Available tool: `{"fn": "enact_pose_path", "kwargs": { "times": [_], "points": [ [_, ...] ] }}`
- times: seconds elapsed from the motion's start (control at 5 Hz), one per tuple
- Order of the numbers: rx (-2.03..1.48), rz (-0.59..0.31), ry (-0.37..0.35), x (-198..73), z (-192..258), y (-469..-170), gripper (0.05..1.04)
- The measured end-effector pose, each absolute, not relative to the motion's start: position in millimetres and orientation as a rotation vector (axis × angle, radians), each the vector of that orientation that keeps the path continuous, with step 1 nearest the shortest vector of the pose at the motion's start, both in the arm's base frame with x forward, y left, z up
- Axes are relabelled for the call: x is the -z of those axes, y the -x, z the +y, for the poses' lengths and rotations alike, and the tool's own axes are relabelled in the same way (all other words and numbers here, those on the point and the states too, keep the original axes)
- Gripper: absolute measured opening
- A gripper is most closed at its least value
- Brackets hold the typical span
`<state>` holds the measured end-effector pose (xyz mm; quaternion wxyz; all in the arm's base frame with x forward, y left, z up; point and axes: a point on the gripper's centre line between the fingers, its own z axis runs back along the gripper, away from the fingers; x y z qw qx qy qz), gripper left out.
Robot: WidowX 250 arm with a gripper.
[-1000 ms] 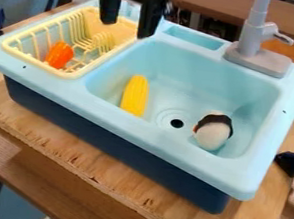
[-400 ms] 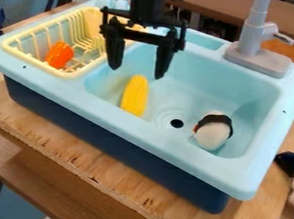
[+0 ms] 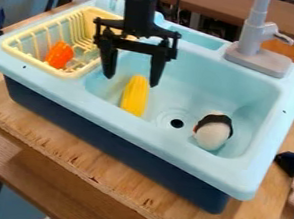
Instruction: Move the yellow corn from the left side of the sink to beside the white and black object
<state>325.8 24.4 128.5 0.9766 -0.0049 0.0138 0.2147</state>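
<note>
One black gripper (image 3: 132, 80) hangs over the left part of the sink basin (image 3: 252, 97), its two fingers pointing down and spread wide apart with nothing between them. Nearest to it is one yellow corn cob (image 3: 135, 96), which lies in the basin near the wall on the rack side, just below the fingertips in the view.

The basin holds two things in all: the corn and one plush toy (image 3: 212, 132), white with a black band, perhaps a small stuffed animal, though its shape is hard to make out. It lies toward the right side, and one dark round drain hole (image 3: 177, 123) sits between the two.

To the left of the basin, one pale yellow dish rack (image 3: 68, 74) is set into the light blue sink (image 3: 186, 167), and in it stands or leans one orange thing (image 3: 60, 54). One grey faucet (image 3: 257, 59) rises at the back right. The sink rests on one wooden board (image 3: 74, 148).
</note>
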Motion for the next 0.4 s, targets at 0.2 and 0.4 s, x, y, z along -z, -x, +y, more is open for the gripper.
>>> {"fn": "enact_pose_path", "kwargs": {
  "times": [0.2,0.4],
  "points": [
    [-0.459,0.055,-0.012,-115,29,-328,0.999],
    [-0.462,0.085,-0.043,-98,27,-331,0.999]
  ]
}}
